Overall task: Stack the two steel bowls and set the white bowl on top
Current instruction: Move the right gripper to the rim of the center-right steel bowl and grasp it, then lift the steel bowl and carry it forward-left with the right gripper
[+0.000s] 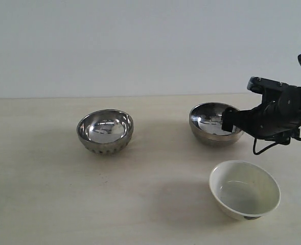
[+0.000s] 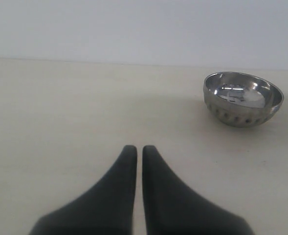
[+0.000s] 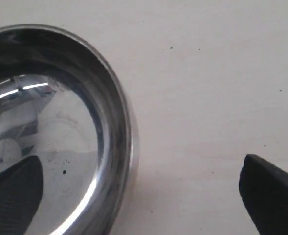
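The right pincer point(image 3: 139, 161) is spread open astride the rim of the smooth steel bowl point(image 1: 215, 124), seemingly not touching it; the left pincer point(image 2: 139, 152) is closed, empty. If pinched shallowly, the slick rim could be lost. Two steel bowls are counted, the ribbed bowl point(image 1: 105, 131) well apart, and one white bowl point(image 1: 245, 190) near the smooth one.

Table point(image 1: 48, 204): ribbed steel bowl point(image 1: 105, 131) left of centre; smooth steel bowl point(image 1: 211, 124) right of centre, level with it, well apart. Ceramic bowl point(image 1: 245, 189) lower right, before the smooth one, not touching.
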